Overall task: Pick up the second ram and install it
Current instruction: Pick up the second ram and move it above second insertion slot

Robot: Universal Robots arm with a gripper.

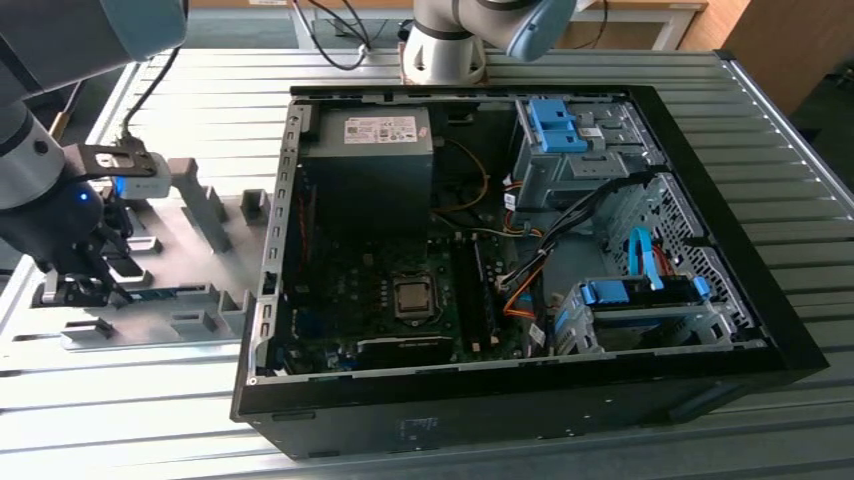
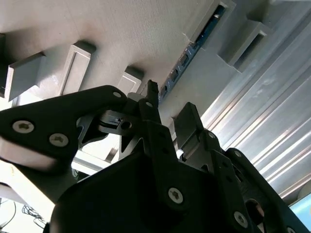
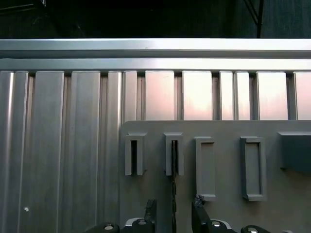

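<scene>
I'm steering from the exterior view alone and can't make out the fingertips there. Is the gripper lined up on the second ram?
Observer: Yes. In the first wrist view the second ram stands on edge and runs straight between the tips of the gripper.
Operator: Has it closed on the stick?
Observer: No. The jaws are open, with a gap showing on each side of the stick.
Operator: Is the stick out of its holder?
Observer: No. Its far end sits in a slotted block on the grey fixture plate.
</scene>
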